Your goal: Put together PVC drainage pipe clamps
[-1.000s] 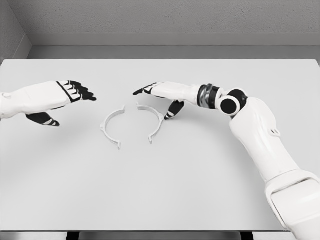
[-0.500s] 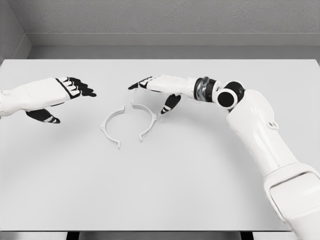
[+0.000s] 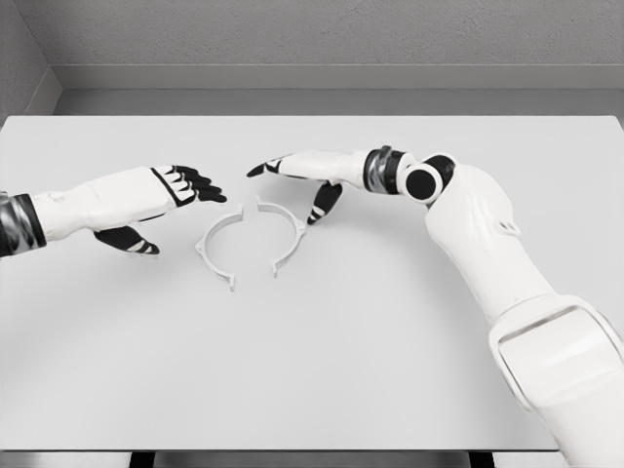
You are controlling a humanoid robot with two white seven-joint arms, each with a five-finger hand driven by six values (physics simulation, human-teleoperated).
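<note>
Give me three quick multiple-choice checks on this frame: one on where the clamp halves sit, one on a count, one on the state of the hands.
1. Where do the clamp halves lie?
A. Between the two hands
B. At the table's near edge
C. Stacked by the wall

2. How many clamp halves show?
A. One
B. Two
C. Four

3. What are the hands doing?
A. Both open, holding nothing
B. Left gripping a half
C. Right fisted

Answers:
1 A: left clamp half and right clamp half lie between left hand and right hand.
2 B: two arcs face each other.
3 A: fingers extended, nothing grasped.
</note>
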